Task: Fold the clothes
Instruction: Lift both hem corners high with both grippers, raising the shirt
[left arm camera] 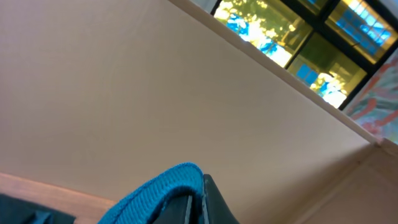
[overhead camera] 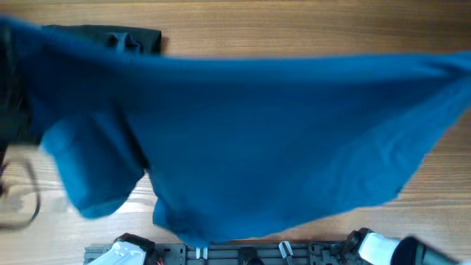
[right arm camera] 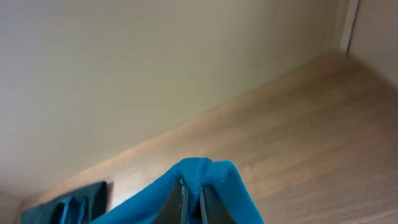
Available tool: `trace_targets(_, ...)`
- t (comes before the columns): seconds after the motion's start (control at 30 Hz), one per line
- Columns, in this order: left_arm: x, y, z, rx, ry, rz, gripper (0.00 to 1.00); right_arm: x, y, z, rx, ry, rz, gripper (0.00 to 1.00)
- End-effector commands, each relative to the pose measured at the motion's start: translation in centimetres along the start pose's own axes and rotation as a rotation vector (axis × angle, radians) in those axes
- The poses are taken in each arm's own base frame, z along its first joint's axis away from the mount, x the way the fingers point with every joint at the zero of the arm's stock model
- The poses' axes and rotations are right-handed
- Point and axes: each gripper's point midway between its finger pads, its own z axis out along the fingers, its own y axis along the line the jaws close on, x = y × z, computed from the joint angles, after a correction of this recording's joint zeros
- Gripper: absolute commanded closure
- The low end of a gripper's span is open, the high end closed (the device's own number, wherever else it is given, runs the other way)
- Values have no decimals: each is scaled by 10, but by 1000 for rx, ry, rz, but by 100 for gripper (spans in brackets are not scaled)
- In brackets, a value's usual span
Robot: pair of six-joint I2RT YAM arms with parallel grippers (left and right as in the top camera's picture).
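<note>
Hanging spread between them, the polo shirt (overhead camera: 280, 140) was pinched at its edge by the closed left gripper (left arm camera: 198, 205) and right gripper (right arm camera: 191, 200).

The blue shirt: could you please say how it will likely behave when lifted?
Likely floppy: the blue shirt sags between its pinched edges. Probably light: the left gripper and right gripper each hold it by a small fold.

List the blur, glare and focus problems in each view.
Overhead: the blue shirt fills the frame, soft and smeared, hiding most of the table. Left wrist: the windows glare, oversaturated; fabric at the left pincer is sharp. Right wrist: even light, no glare, the right pincer crisp.
</note>
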Motion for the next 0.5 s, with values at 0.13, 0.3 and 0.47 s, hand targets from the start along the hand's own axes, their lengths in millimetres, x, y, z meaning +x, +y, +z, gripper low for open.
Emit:
trace_targets(0.13, 20, -3, 69, -29, 42, 65, 96, -10, -10, 31, -10, 41, -70, 96)
trace_targets(0.3, 44, -11, 92, 22, 130, 95, 96, -20, 2, -1, 5, -63, -111, 96)
trace_targets(0.47, 35, -12, 74, 30, 112, 92, 96, -25, 11, -48, 70, -200, -120, 96)
